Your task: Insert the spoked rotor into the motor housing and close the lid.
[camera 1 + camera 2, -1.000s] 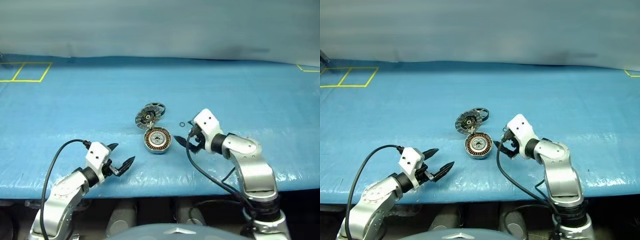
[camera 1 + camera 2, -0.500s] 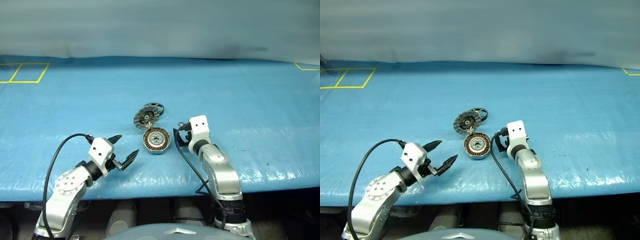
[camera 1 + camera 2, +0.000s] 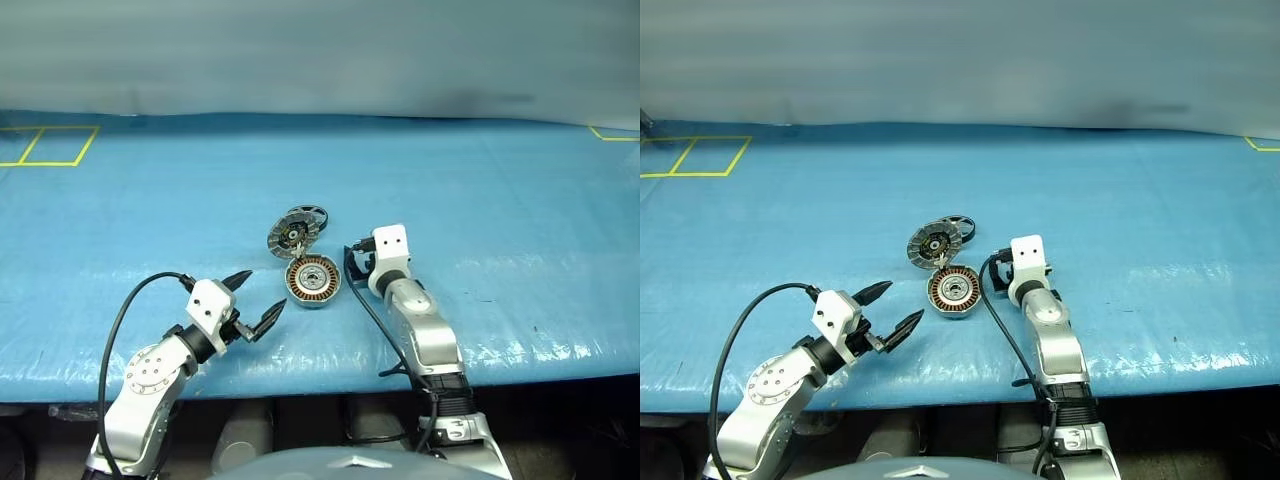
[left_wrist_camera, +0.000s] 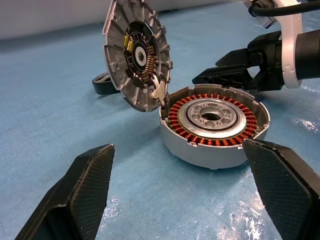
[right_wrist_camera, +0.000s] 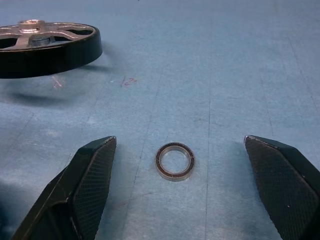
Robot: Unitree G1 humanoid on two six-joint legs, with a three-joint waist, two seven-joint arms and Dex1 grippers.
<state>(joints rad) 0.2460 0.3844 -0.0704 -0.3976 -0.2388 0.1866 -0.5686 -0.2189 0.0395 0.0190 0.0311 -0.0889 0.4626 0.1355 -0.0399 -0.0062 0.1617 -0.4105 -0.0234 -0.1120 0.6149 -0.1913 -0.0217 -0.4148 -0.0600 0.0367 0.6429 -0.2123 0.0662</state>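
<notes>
The motor housing (image 3: 314, 281) lies open on the blue table, its copper windings ringing a metal bearing. Its lid (image 3: 290, 238) stands tilted up at the housing's far-left rim, ribbed inside facing me. The spoked rotor (image 3: 312, 214), a black ring with a silver hub, lies flat just behind the lid. My left gripper (image 3: 262, 296) is open and empty, near-left of the housing and aimed at it (image 4: 215, 125). My right gripper (image 5: 178, 141) is open and empty just right of the housing, low over the table, with a small thin ring (image 5: 174, 161) lying between its fingers.
A blue sheet (image 3: 500, 200) covers the table. Yellow tape marks a square at the back left (image 3: 50, 145) and a corner at the back right (image 3: 612, 134). The table's front edge (image 3: 330, 375) runs just beneath both arms.
My right arm has straightened and dropped, bringing its gripper forward and low beside the housing, now pointing away from me. My left gripper has edged slightly toward the housing.
</notes>
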